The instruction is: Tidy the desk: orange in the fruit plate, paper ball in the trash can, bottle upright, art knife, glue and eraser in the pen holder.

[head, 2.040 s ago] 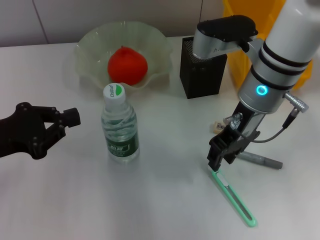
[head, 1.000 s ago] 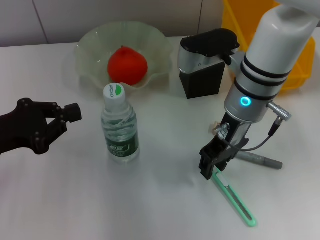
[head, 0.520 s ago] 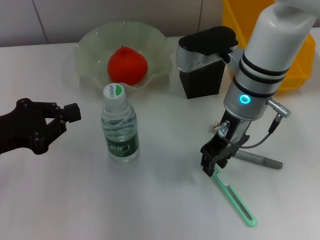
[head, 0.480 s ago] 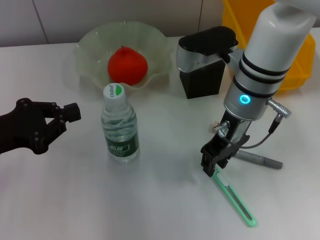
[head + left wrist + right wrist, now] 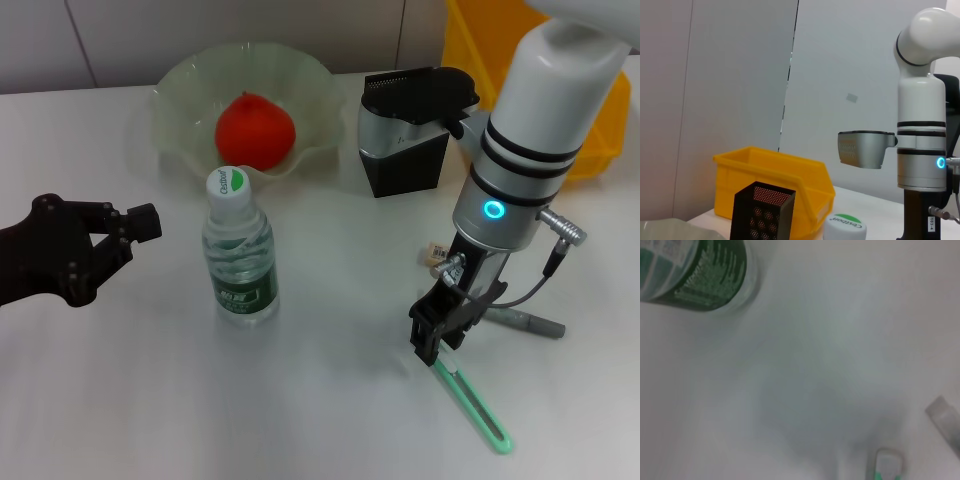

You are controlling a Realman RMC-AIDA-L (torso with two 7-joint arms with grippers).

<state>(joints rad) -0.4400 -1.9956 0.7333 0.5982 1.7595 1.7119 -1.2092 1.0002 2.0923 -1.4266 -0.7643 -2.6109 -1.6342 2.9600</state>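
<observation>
Resting orange in fruit plate

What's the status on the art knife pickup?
Right gripper low over the green art knife's near end, no grasp visible. Knife flat on table. Left gripper idle beside upright bottle.

White table, pale grey panelled wall behind, even light

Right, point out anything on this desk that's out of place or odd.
Three items lie loose on the table, not in the pen holder: the green art knife under the right gripper, a grey glue stick beside it, and a small eraser. The bottle stands upright; the orange sits in the fruit plate.
</observation>
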